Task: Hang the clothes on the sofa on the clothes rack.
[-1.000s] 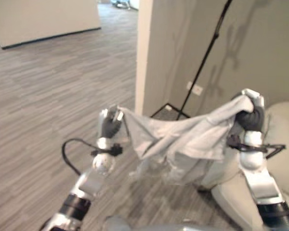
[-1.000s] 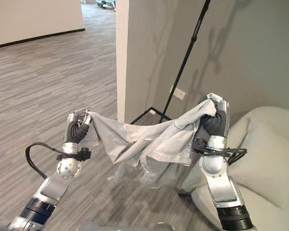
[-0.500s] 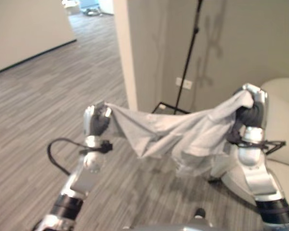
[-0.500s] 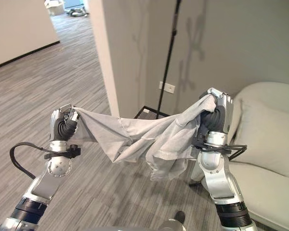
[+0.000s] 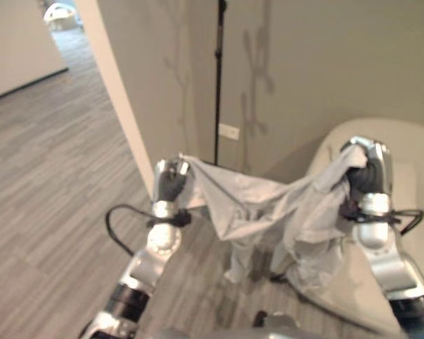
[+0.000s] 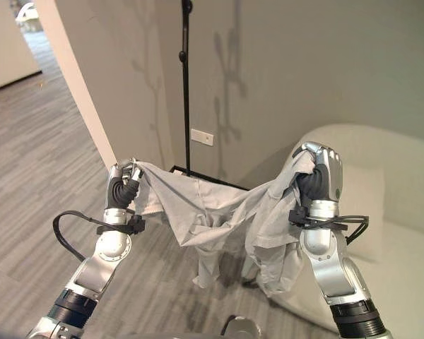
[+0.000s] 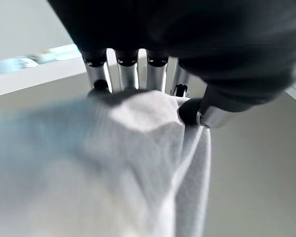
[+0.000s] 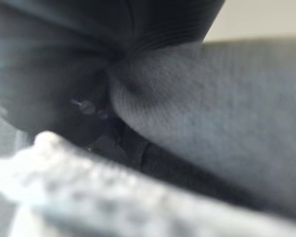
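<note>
From the head, I hold the grey shirt (image 6: 219,212) up between my left hand (image 6: 122,185) and right hand (image 6: 318,176), beside the sofa (image 6: 403,212). Left wrist: fingers (image 7: 126,74) pinch cloth. Right wrist: cloth bunched close against my hand. Next I must carry it to the rack pole (image 6: 186,85).

One garment (image 6: 219,212), one sofa (image 6: 403,212), one rack pole (image 6: 186,92)

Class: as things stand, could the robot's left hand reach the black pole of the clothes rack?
Probably not yet. The left hand is shut on the grey garment, which the right hand also holds, and the pole stands farther back by the wall.
</note>
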Tool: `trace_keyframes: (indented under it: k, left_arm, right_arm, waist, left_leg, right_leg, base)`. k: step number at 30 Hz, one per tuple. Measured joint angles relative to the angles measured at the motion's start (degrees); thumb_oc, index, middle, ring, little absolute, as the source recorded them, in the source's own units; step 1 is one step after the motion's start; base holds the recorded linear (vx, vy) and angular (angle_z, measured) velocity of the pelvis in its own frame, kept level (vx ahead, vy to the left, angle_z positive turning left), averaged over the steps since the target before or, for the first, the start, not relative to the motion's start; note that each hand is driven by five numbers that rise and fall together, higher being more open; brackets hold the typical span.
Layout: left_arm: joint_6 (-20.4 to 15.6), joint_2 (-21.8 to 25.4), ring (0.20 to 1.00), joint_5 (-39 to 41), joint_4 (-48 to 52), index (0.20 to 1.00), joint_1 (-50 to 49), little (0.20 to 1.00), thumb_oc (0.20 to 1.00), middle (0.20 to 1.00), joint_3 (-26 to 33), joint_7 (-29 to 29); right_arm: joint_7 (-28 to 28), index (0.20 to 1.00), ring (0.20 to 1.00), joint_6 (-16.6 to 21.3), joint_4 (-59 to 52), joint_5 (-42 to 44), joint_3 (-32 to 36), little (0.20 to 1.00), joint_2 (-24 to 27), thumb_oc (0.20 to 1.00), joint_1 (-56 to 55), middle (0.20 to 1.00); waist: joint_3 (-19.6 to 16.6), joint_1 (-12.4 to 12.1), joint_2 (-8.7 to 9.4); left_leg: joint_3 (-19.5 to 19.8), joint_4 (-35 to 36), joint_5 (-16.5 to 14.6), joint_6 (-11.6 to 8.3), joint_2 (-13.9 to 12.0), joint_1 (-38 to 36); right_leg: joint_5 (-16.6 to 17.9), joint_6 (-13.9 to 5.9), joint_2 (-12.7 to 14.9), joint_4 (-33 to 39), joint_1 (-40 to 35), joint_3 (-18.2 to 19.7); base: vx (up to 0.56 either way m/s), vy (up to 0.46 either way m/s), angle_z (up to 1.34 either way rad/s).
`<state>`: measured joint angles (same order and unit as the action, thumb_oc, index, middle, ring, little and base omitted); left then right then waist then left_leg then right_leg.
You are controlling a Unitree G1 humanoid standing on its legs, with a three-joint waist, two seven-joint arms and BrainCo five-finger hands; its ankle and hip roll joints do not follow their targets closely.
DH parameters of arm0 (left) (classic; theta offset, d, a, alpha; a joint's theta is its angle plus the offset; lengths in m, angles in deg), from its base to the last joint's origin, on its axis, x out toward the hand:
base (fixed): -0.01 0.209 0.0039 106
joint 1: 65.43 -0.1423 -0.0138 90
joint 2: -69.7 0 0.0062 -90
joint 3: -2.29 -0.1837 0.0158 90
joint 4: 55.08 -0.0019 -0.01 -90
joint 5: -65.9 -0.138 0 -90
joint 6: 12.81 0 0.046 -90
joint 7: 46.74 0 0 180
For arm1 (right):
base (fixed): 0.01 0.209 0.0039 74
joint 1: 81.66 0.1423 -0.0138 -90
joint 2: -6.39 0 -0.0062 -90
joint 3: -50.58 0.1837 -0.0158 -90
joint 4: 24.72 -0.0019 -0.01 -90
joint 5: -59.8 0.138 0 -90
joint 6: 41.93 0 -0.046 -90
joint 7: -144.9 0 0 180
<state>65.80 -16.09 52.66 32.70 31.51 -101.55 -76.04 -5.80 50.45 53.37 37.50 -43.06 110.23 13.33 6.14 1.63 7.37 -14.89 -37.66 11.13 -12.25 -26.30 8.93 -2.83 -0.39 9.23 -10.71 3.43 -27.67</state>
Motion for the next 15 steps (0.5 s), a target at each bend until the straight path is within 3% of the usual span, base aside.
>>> trace_keyframes:
  k: [1, 2, 3, 5, 8, 10, 13, 14, 15]
  left_arm:
    - [-0.16, -0.23, 0.200, 0.90, 0.25, 0.200, 0.13, 0.200, 0.200, 0.200, -0.10, 0.80]
    - [-0.12, -0.69, 0.200, 0.91, 0.73, 0.200, -0.15, 0.200, 0.200, 0.200, -0.12, 1.23]
    - [-0.03, -0.68, 0.200, 0.90, 1.32, 0.200, -0.34, 0.200, 0.200, 0.200, -0.12, 1.49]
    - [-0.04, -1.46, 0.200, 0.91, 1.49, 0.200, -0.30, 0.200, 0.200, 0.200, -0.20, 2.13]
    - [0.02, -1.66, 0.200, 0.89, 1.33, 0.200, -0.19, 0.200, 0.200, 0.200, -0.32, 2.26]
    - [0.03, -1.77, 0.200, 0.89, 1.34, 0.200, 0.21, 0.200, 0.200, 0.200, -0.32, 2.14]
    - [0.57, -1.43, 0.200, 0.83, 1.22, 0.200, 0.26, 0.200, 0.200, 0.200, -0.38, 1.67]
    - [0.72, -1.45, 0.200, 0.83, 1.62, 0.200, -0.21, 0.200, 0.200, 0.200, -0.55, 1.50]
    - [0.57, -0.61, 0.200, 0.82, 1.16, 0.200, -0.52, 0.200, 0.200, 0.200, -0.71, 1.28]
  right_arm:
    - [0.16, 0.200, 0.200, 0.39, -0.01, 0.00, 0.20, 0.200, 0.00, 0.200, -0.15, 0.200]
    - [-0.09, 0.200, 0.200, 0.38, -0.12, 0.00, 0.10, 0.200, 0.17, 0.200, -0.38, 0.200]
    - [-0.25, 0.200, 0.200, 0.37, -0.24, -0.01, 0.00, 0.200, 0.14, 0.200, -0.37, 0.200]
    - [-0.38, 0.200, 0.200, 0.42, -0.19, -0.02, -0.45, 0.200, -0.05, 0.200, -0.67, 0.200]
    - [-0.31, 0.200, 0.200, 0.54, 0.20, 0.14, -0.58, 0.200, -0.09, 0.200, -0.76, 0.200]
    - [0.04, 0.200, 0.200, 0.60, 0.18, 1.11, -0.77, 0.200, -0.21, 0.200, -0.53, 0.200]
    - [1.17, 0.200, 0.200, 0.54, 0.28, 1.48, -2.51, 0.200, -0.40, 0.200, 1.27, 0.200]
    - [1.15, 0.200, 0.200, 1.12, 0.05, 1.59, -2.80, 0.200, -0.40, 0.200, 2.10, 0.200]
    - [1.42, 0.200, 0.200, 1.57, -0.06, 1.88, -2.57, 0.200, -1.40, 0.200, 1.51, 0.200]
  waist:
    - [0.88, 0.32, -0.24]
    - [1.58, 0.30, -0.19]
    - [1.98, -0.22, -0.14]
    - [2.38, -1.15, -1.73]
    - [2.83, -2.18, -3.96]
    - [3.01, -2.69, -3.95]
    - [2.83, -3.58, -4.53]
    - [2.38, -3.98, -5.64]
    - [1.94, -4.79, -5.33]
  left_leg:
    - [-2.28, 2.97, -4.24, 1.47, 2.44, 1.61]
    - [-5.05, 10.12, -7.24, 2.64, 4.28, 0.87]
    - [-6.47, 14.54, -7.21, 2.67, 5.32, -0.07]
    - [-7.51, 30.36, -6.89, 2.55, 6.50, -1.53]
    - [-2.62, 43.04, -4.50, 0.81, 6.42, -2.01]
    - [-1.36, 43.24, -3.79, 0.91, 5.73, -0.13]
    - [-2.72, 42.72, -3.43, 0.86, 4.70, 0.79]
    - [-3.20, 40.35, -5.55, 2.99, 3.88, 0.70]
    - [-3.33, 37.24, -1.99, 3.63, 4.02, 0.72]
  right_leg:
    - [0.09, 1.41, -0.74, 2.76, -0.88, 0.39]
    - [0.19, 1.53, -1.03, 4.61, -1.68, 0.47]
    - [1.28, 2.67, -0.95, 5.10, -1.67, 0.88]
    - [1.90, 1.74, -2.25, 7.30, -3.56, 1.09]
    - [1.68, 0.50, -4.53, 9.78, -7.32, 1.85]
    - [1.46, -0.49, -4.99, 10.56, -8.46, 2.79]
    - [0.27, -3.05, -4.58, 11.07, -11.29, 6.19]
    - [0.12, -4.49, -4.51, 10.35, -11.47, 7.56]
    - [-0.72, -5.88, -3.20, 10.03, -12.54, 8.96]
  base:
    - [0.34, 0.107, 0.33]
    - [0.33, 0.113, 0.22]
    - [0.33, 0.143, -0.07]
    - [0.37, 0.176, -0.11]
    - [0.43, 0.200, -0.20]
    - [0.41, 0.187, -0.24]
    - [0.52, 0.309, -0.54]
    - [0.51, 0.331, -0.79]
    - [0.30, 0.199, -0.78]
